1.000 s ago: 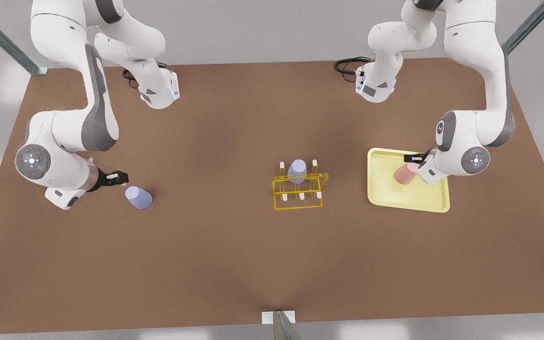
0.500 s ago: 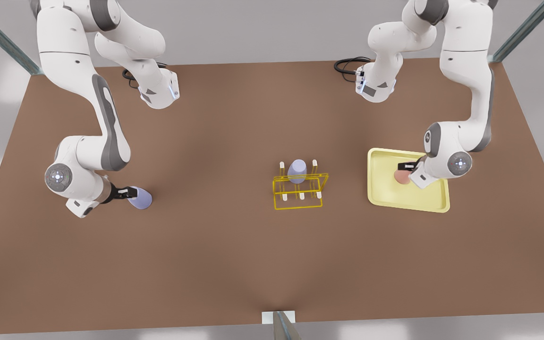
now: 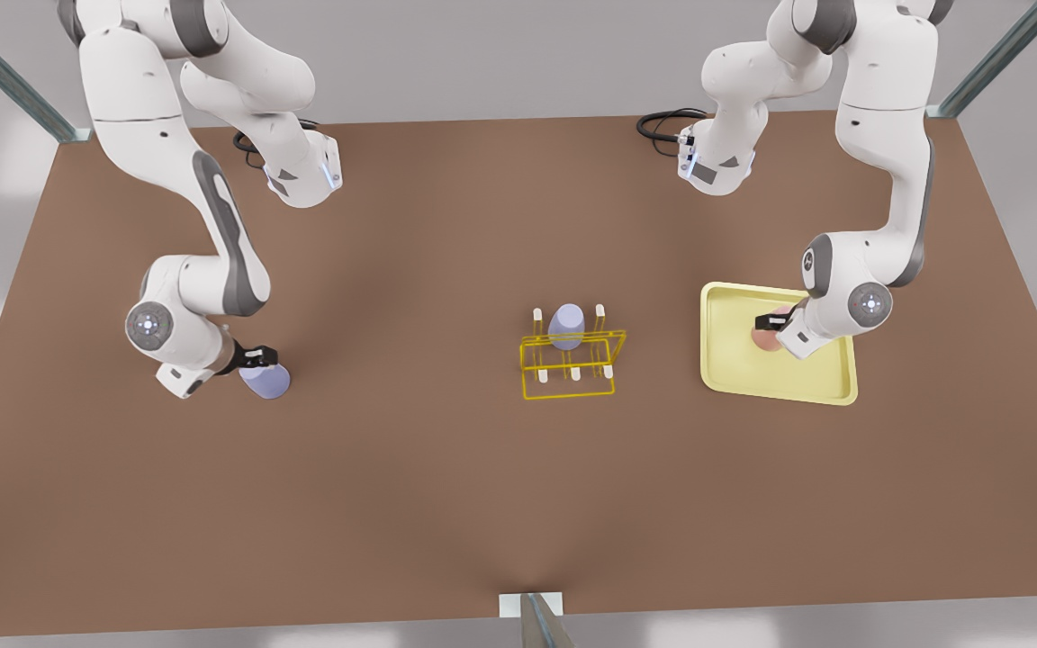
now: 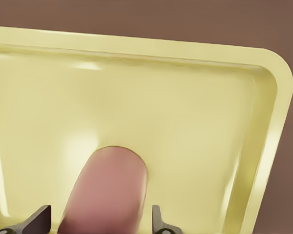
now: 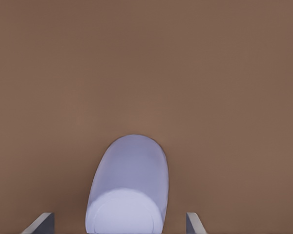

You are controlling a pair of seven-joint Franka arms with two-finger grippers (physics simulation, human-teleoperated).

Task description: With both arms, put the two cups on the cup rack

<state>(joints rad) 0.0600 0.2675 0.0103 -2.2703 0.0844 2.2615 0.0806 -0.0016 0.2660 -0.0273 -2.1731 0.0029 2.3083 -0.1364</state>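
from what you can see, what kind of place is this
Probably a simulated robot test bench, not a real kitchen: a bare brown table, two white arms mounted on it, and a yellow cup rack beside a tray.

Both arms are big, white and round, like fat tubes joined together. Grey bands run along their bends. Each wrist has a round grey cap with a small glowing light. Each end effector, left and right, is small and black with pale pads. Black cables curl at the bases by the desk's far edge.
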